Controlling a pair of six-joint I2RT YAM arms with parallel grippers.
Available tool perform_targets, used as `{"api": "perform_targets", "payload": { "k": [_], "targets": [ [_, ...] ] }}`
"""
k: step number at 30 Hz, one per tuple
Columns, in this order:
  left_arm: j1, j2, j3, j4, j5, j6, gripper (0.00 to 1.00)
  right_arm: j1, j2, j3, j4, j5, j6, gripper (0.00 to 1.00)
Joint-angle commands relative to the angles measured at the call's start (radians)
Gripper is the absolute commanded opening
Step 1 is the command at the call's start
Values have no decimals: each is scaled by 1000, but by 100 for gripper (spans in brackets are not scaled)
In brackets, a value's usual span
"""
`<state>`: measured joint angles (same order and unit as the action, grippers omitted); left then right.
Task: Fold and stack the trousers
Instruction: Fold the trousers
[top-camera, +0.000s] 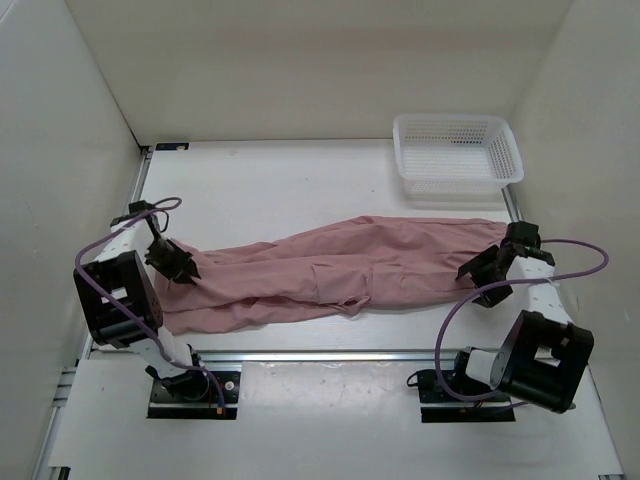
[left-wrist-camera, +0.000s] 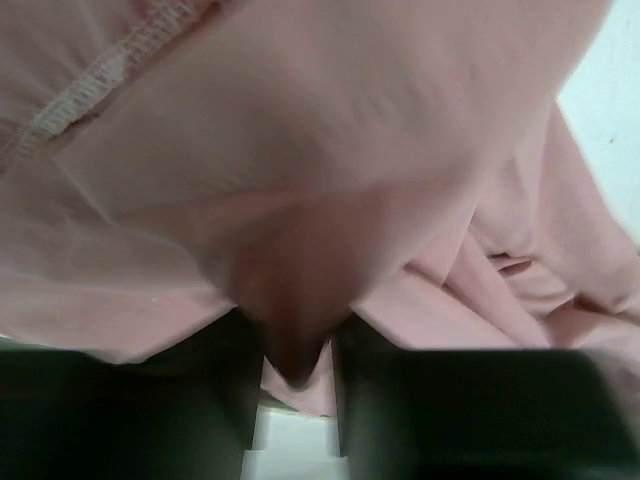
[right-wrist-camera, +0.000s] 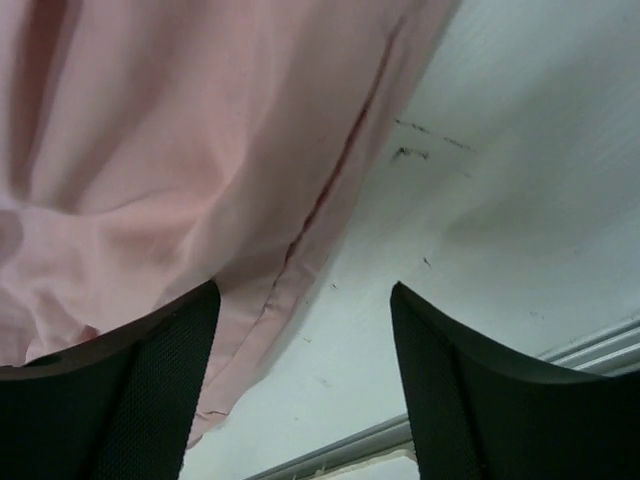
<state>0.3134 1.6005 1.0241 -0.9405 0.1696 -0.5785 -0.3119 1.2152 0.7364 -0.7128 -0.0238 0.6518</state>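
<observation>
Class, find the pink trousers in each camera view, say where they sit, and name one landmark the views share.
Top external: the trousers stretch left to right across the table.
Left wrist: the trousers fill most of the frame, a fold pinched in the left gripper.
Right wrist: the trousers cover the upper left, edge running diagonally.
Shared landmark: the white table.

The left gripper (left-wrist-camera: 298, 375) pinches the trousers (top-camera: 340, 265). The right gripper (right-wrist-camera: 303, 310) sits low with fingers wide apart.
</observation>
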Motion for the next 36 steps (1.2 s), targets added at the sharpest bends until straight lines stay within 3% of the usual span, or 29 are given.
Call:
{"api": "perform_targets", "payload": {
  "k": [1,2,3,5,6,10,17,18,19,20,23,30,36],
  "targets": [
    [6,-11,34,31,8,8,28,-4,27,4,110,-19,38,71],
    [6,-22,48,31,8,8,14,-4,27,-14,122,13,52,69],
    [6,-22,57,20,8,8,10,8,27,-26,166,25,72,61],
    [6,-22,92,-3,8,18,10,8,27,-46,206,35,81,50],
    [6,-36,108,-12,8,19,10,8,36,-46,237,35,81,33],
    [6,-73,209,-64,-1,28,10,8,98,24,250,35,62,0],
    [6,-50,482,-204,-10,37,10,8,98,168,139,69,31,2],
    [6,-50,491,-204,-10,37,10,8,87,181,115,94,31,11],
    [6,-72,492,-214,-1,37,10,8,87,181,74,108,31,37],
    [6,-86,492,-215,-1,37,10,-6,77,181,62,108,31,51],
    [6,-120,441,-205,-1,37,10,-6,66,130,53,95,31,80],
    [6,-109,432,-205,-1,57,10,-24,67,38,145,65,11,78],
    [6,-91,479,-216,-10,66,10,-24,259,93,225,13,12,57]
  ]
}}
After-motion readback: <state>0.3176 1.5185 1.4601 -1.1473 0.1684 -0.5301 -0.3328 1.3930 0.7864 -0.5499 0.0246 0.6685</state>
